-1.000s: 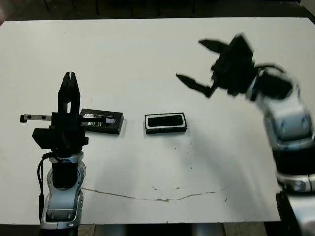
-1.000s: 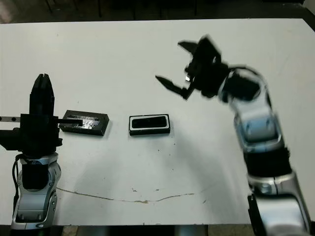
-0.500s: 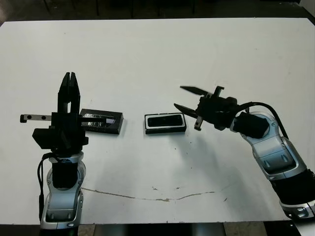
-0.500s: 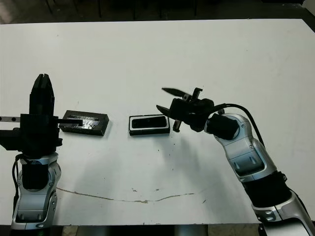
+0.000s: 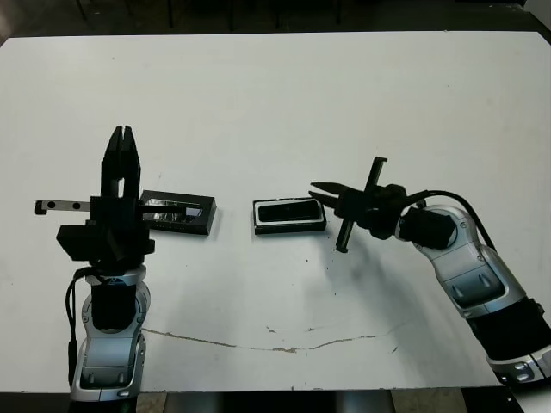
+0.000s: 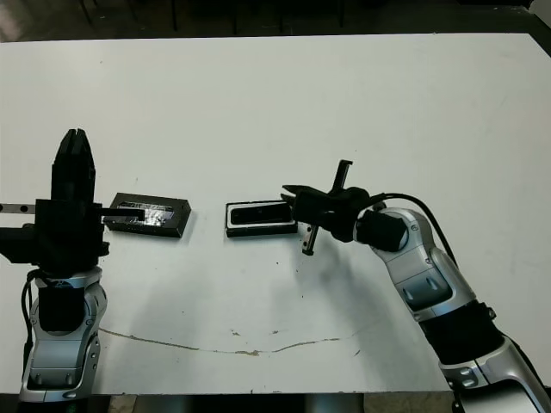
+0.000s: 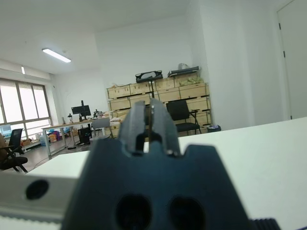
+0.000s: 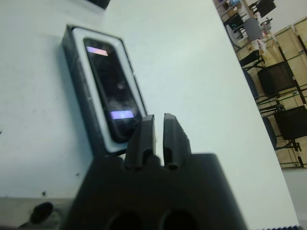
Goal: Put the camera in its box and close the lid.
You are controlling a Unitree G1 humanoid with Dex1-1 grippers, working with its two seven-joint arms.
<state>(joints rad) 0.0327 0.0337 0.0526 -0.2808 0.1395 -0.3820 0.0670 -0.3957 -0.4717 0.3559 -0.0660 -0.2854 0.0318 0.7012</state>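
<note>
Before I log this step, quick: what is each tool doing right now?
Left tool: shut, holding nothing, raised upright beside the lid.
Right tool: shut, holding nothing, at the right end of the box, where the camera lies.

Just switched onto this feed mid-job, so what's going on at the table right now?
The camera already lies inside the box, which sits uncovered in the middle of the white table. The lid rests flat on the table to the box's left, apart from it. The right gripper, fingers together and holding nothing, has its tips at the box's right end. The left gripper stands upright and shut near the lid, touching nothing.
</note>
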